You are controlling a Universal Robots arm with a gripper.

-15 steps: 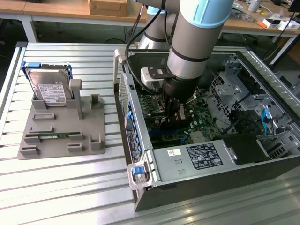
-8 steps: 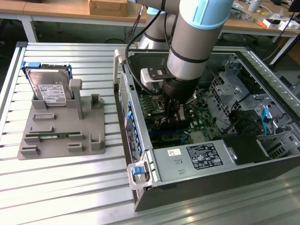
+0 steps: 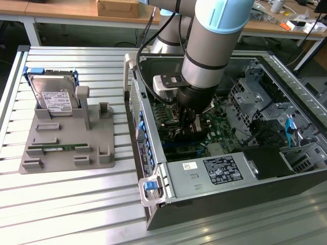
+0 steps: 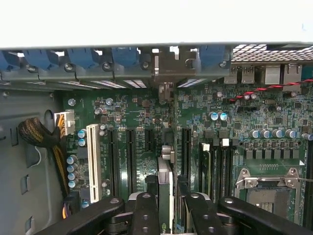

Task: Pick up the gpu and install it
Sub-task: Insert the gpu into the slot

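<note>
The claw point(image 4: 166, 208) pinches the gpu point(image 4: 165, 188) edge-on, upright over the motherboard point(image 4: 142, 122) slots inside the open case point(image 3: 204, 199), its bracket end toward the rear wall.

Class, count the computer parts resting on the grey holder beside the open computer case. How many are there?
2. A hard drive stands on edge at the far end of the holder; a green memory stick lies flat near its front edge. None seems hidden.
</note>
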